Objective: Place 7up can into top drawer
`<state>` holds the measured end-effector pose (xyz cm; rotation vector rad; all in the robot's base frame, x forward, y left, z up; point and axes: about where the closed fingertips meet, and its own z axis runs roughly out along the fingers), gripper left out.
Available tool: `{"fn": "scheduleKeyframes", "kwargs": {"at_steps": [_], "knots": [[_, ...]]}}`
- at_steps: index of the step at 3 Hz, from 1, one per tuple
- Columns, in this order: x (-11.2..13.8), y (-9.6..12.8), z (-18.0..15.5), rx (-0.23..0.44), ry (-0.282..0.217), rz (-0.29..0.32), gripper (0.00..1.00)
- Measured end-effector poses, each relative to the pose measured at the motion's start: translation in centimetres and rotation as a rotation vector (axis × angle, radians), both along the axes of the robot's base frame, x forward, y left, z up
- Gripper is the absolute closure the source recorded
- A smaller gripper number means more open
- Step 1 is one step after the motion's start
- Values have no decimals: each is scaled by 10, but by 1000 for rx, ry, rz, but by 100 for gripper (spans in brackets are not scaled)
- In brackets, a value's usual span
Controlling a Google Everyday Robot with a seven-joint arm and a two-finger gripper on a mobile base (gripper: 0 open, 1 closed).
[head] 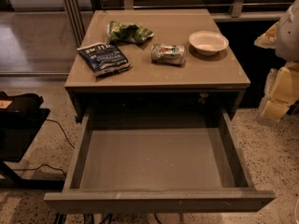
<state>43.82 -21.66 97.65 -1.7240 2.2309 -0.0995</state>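
The 7up can (168, 54) lies on its side on the surface (159, 76), right of centre and set back from the front edge, with a band of bare top between it and that edge. Just beside it to the right, apart by a narrow gap, sits a shallow white bowl (208, 42), which stands near the right edge. To the can's left a blue chip bag (103, 58) lies flat close to the left edge, and a crumpled green chip bag (128, 32) lies behind it toward the back. Both bags are apart from the can. Below the front edge the top drawer (159, 202) stands open toward the camera. Its flat bottom is in full view between low side walls, and its plain front panel runs nearly the width of the surface. The hand (278, 97) hangs at the right border of the view, off the surface's right side and level with the front right corner, over the speckled floor (266, 143). It is well apart from the can, and its fingers are wide apart. Left of the drawer a dark stand (18, 125) and a cable (58, 129) take up the floor.
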Motion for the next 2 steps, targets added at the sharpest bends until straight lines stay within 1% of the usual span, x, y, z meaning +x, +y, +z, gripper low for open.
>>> {"fn": "scheduleKeyframes", "kwargs": {"at_steps": [1,2], "knots": [[0,0,0,0,0,0,0],[9,11,-6,47,-7,28,0]]}}
